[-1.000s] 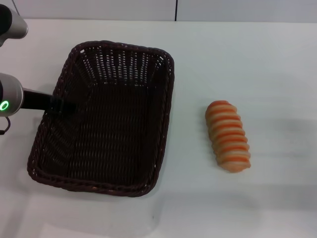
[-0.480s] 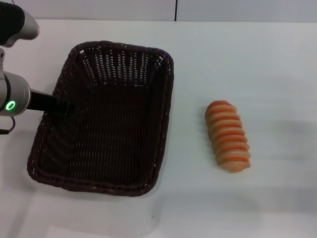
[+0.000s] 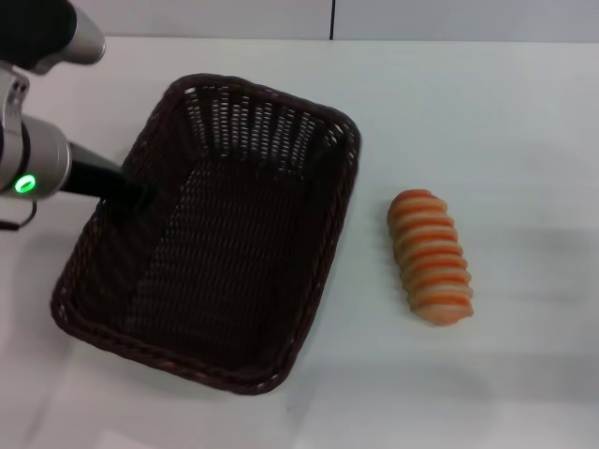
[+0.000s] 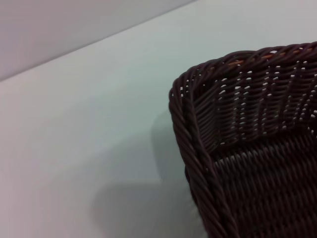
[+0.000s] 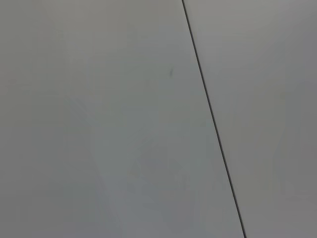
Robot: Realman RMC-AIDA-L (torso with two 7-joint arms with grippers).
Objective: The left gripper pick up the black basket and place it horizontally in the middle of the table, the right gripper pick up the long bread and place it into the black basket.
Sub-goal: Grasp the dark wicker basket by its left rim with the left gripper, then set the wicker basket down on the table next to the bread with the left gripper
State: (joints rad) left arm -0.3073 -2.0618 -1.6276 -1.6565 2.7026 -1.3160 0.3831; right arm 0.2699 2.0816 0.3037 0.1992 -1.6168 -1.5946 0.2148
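Note:
The black basket (image 3: 234, 262) sits on the left half of the white table (image 3: 505, 122), turned so its far end leans right. My left gripper (image 3: 136, 195), on the arm with the green light, is shut on the basket's left rim. In the left wrist view, one corner of the basket (image 4: 237, 148) and its braided rim fill the side of the picture above bare table. The long bread (image 3: 430, 257), striped orange and cream, lies on the table to the right of the basket, apart from it. My right gripper is out of view.
The table's far edge meets a grey wall with a dark vertical seam (image 3: 332, 19). The right wrist view shows only grey panels with a thin dark seam (image 5: 213, 119). Bare table lies between the basket and the bread.
The basket has rotated clockwise, its far end swinging right and its left side shifting toward the table's middle. My left arm has moved up and right with the rim. The bread has not moved.

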